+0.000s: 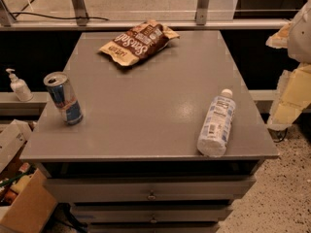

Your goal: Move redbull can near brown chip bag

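Bottle (pixel 217 125) front right, redbull can (pixel 63 98) far left of right-edge jaws, their state untellable.

Plastic btl (pixel 216 127) flat on gray table (pixel 146 96), front edge

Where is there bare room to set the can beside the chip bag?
Widest bare patch: the middle of the table, between the brown chip bag, the redbull can at left and the lying bottle front right. Bare strips flank the bag. Nothing is crowded. The gripper hangs beyond the right edge.

White "Sea Salt", on brown chip bag (pixel 139 43) (bottle (pixel 217 125) label unreadable)
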